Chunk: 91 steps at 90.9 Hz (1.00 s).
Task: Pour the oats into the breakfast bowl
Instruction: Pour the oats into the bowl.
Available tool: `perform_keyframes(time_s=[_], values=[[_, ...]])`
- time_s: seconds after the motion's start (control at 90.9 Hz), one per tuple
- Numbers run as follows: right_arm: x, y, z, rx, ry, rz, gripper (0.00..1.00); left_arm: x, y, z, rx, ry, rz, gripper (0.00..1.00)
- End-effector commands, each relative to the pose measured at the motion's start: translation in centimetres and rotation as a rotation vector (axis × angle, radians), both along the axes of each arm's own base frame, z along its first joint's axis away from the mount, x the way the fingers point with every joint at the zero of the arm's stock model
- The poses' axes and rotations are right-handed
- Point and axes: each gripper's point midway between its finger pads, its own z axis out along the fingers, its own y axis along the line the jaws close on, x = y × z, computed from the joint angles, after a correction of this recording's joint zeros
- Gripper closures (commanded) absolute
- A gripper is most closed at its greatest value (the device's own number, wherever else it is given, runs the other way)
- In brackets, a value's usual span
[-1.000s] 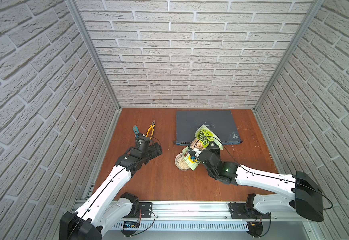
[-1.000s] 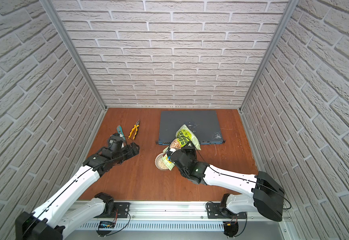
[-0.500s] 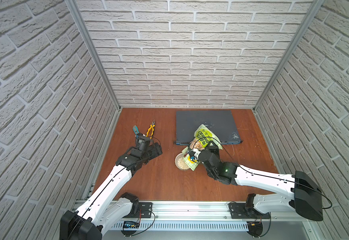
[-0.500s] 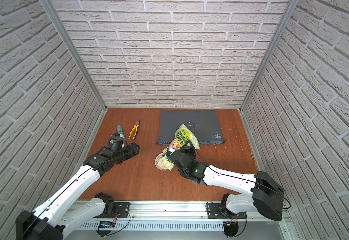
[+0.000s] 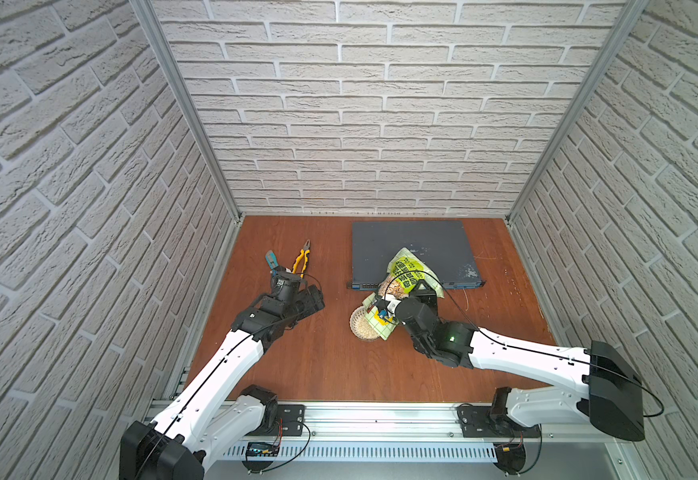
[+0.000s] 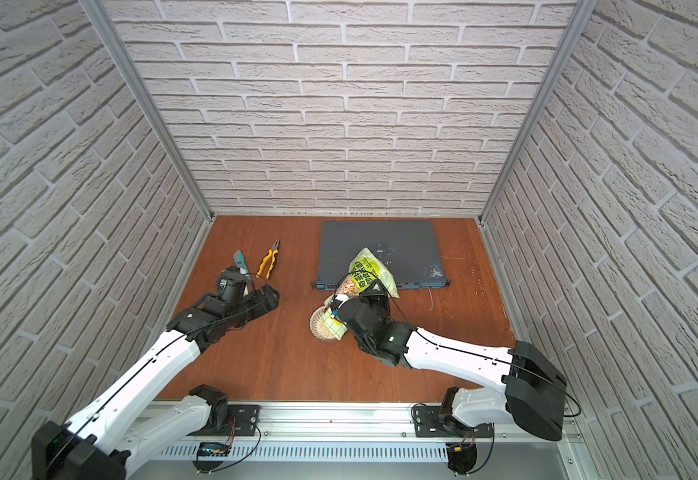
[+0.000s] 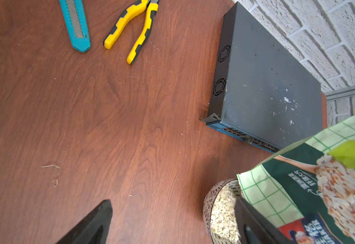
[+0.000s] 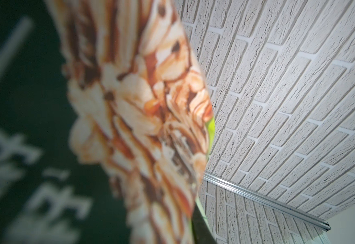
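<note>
"What's on that reddish-brown wooden table [image 5: 318,365]?"

"At the back there's a flat dark grey metal box [image 5: 413,245]. In front of it the right gripper [image 5: 388,309] is pinching a pale green plastic pouch [image 5: 411,274]. It's tipped mouth-down, with its lower end over the small round white lattice bowl [image 7: 209,198]."

"And the other arm?"

"The left gripper [image 7: 172,201] hangs over bare wood beside the bowl, jaws spread wide, holding nothing. Beyond it lie yellow-and-black pliers [image 5: 302,261] and a teal plastic utility knife [image 5: 271,261], side by side, not touching."

"The oats?"

"Beige oat flakes [image 7: 223,213] fill much of the bowl. A few crumbs dot the wood near the box."
</note>
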Motion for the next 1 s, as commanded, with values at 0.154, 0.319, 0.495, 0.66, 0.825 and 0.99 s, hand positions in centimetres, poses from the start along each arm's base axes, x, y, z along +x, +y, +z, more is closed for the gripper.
perform_keyframes(time_s=[0.154, 0.319, 0.495, 0.66, 0.825, 0.99], values=[[0.6, 0.8, 4.3, 0.226, -0.122, -0.074, 0.97, 0.2, 0.3, 0.4, -0.006, -0.022, 0.017, 0.07], [0.6, 0.5, 4.1, 0.226, -0.119, -0.086, 0.96, 0.1, 0.3, 0.3, -0.005, -0.020, 0.016, 0.07], [0.4, -0.2, 4.1, 0.271, -0.107, -0.103, 0.96, 0.1, 0.3, 0.3, -0.007, -0.019, 0.016, 0.07], [0.4, -1.2, 3.5, 0.299, -0.084, -0.137, 0.97, 0.2, 0.3, 0.4, -0.008, -0.018, 0.018, 0.07], [0.4, -1.9, 3.2, 0.367, -0.053, -0.159, 0.96, 0.2, 0.2, 0.5, -0.010, -0.018, 0.019, 0.07], [0.3, -2.7, 2.7, 0.427, -0.025, -0.179, 0.96, 0.2, 0.3, 0.6, -0.009, -0.019, 0.020, 0.07]])
